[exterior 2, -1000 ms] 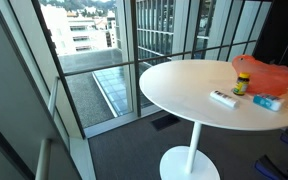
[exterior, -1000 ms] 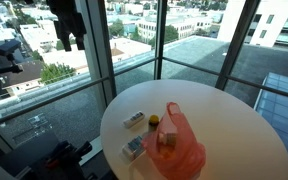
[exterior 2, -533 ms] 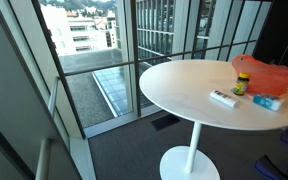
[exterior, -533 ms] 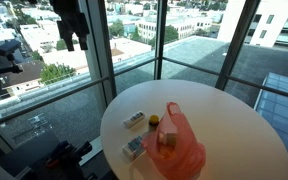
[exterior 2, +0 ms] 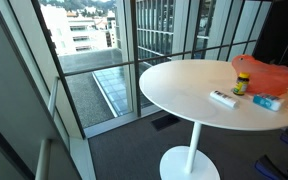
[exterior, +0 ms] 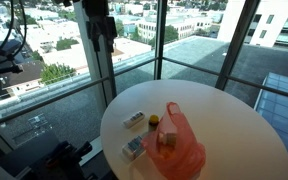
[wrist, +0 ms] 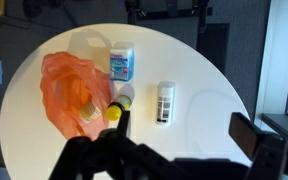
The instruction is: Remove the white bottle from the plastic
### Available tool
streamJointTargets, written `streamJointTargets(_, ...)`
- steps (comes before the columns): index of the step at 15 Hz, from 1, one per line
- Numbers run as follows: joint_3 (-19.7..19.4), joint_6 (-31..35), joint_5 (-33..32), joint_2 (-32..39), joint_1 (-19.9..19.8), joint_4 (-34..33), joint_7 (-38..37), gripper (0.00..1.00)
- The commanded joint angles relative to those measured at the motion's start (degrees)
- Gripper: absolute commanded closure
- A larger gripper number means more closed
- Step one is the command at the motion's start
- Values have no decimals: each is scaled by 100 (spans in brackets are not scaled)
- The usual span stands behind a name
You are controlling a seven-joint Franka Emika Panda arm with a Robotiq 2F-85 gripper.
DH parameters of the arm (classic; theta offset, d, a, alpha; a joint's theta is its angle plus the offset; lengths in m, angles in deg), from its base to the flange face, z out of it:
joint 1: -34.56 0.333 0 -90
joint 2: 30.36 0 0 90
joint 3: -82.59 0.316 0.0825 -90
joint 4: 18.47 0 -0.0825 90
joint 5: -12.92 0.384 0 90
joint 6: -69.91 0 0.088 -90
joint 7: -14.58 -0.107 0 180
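An orange plastic bag (wrist: 69,85) lies on the round white table (wrist: 204,70); it also shows in both exterior views (exterior: 176,148) (exterior 2: 271,74). A pale object (wrist: 87,106) shows dimly through the bag; I cannot tell what it is. A white bottle (wrist: 165,102) lies on its side outside the bag, next to a small yellow-capped bottle (wrist: 119,104). My gripper (wrist: 169,150) is open and empty. It hangs high above the table's edge, well apart from everything, and shows near the windows in an exterior view (exterior: 99,25).
A blue and white packet (wrist: 122,62) lies beside the bag. Tall glass windows with dark frames (exterior: 159,40) surround the table. The table stands on a single pedestal (exterior 2: 192,150). A dark stand (exterior: 4,60) is by the window.
The arm has swung to the right along the windows, toward the table. The things on the table have not moved.
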Motion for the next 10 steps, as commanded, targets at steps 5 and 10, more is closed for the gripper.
streamJointTargets(5,-617,1096,25,597,-184,88,113,0)
streamJointTargets(10,-899,1578,20,863,-383,278,22,0)
